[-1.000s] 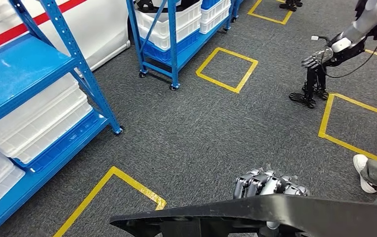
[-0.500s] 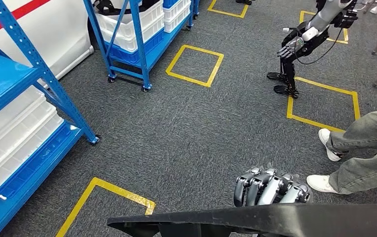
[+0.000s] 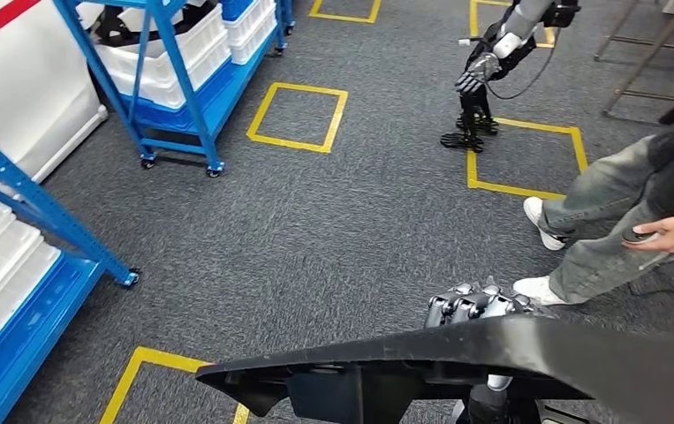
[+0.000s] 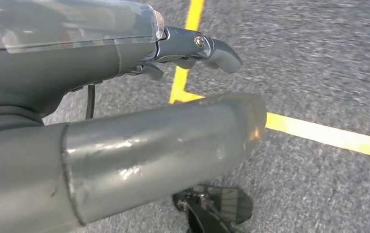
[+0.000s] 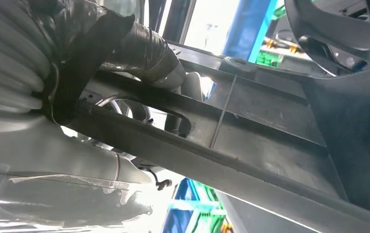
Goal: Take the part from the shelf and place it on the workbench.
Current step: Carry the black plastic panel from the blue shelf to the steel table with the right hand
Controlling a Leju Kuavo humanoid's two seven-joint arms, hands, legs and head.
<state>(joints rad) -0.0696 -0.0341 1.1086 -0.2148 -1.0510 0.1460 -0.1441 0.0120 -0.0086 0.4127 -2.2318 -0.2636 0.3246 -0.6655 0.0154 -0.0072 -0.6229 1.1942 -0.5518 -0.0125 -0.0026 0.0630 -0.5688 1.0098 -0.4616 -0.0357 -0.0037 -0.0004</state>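
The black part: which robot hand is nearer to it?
Right. The right hand grips the black part at its far edge; the left hand hangs over the carpet, apart from it.

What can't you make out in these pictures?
- Workbench: none to be seen, so the goal spot is unknown.
- Part: its right end is cut off by the head view's edge.
- Right hand: the part hides its palm.
- Left hand: its fingers are partly hidden; whether it holds anything is unclear.
- Person: cropped by the frame.
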